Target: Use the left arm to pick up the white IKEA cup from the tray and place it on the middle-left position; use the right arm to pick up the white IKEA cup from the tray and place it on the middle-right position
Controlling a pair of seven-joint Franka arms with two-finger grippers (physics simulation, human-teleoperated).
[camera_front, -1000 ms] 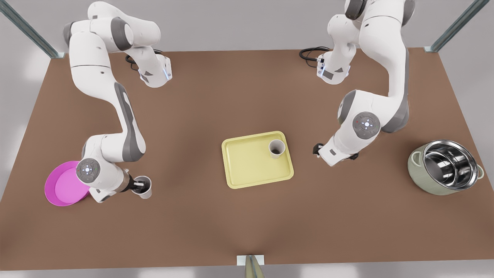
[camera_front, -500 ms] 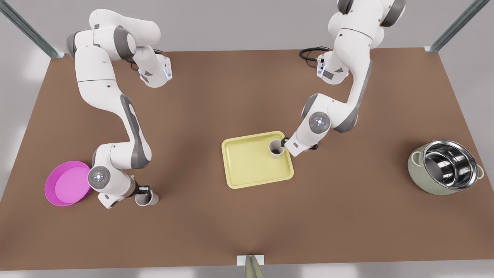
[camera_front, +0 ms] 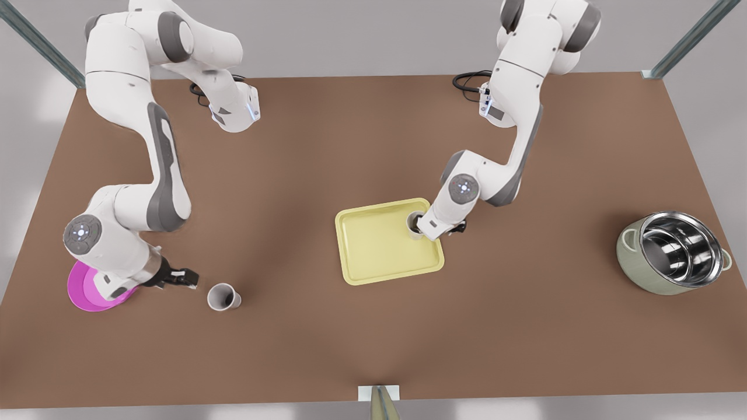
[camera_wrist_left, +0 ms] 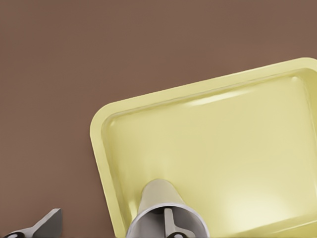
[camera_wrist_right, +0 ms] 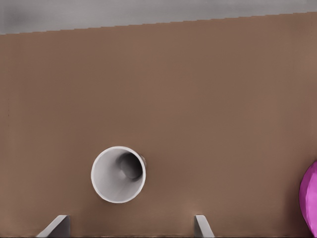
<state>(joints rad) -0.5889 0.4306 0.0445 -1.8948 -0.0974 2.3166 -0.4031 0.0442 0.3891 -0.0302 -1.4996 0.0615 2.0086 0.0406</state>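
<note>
There were two white cups, one (camera_front: 223, 297) on the table and one (camera_front: 415, 225) on the tray; one yellow tray (camera_front: 387, 241); one magenta dish (camera_front: 87, 291); one steel pot (camera_front: 671, 252); two arms.

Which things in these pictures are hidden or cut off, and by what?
Cup on the tray: front view, the left gripper's wrist covers half; left wrist view's edge cuts its rim.
Left gripper, open at that cup: fingers cut by the same edge.
Right gripper, open near the table cup: fingers cut by its wrist view's edge.
Pink dish: right arm covers most.
</note>
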